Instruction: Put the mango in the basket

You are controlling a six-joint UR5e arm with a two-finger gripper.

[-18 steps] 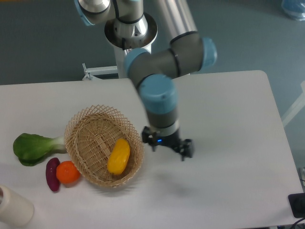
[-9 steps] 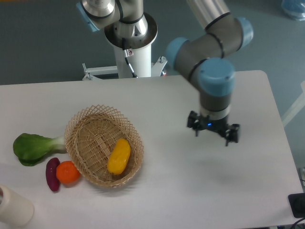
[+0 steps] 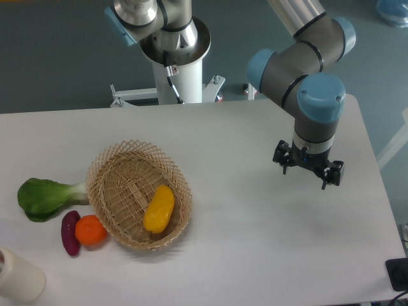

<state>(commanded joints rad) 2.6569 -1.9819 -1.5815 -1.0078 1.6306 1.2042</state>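
Note:
The mango (image 3: 159, 208), a smooth yellow oval fruit, lies inside the tan wicker basket (image 3: 115, 164) on its right side. The basket stands on the left half of the white table. My gripper (image 3: 308, 172) hangs over the right part of the table, far to the right of the basket. Its fingers are spread apart and hold nothing.
A green leafy vegetable (image 3: 41, 196), a small purple vegetable (image 3: 69, 233) and a round orange fruit (image 3: 90, 230) lie left of the basket. A white cylinder (image 3: 18, 277) stands at the front left corner. The arm's base (image 3: 173, 44) rises behind the table.
The gripper has moved from just right of the basket across to the right side of the table, empty. The mango and basket have not moved.

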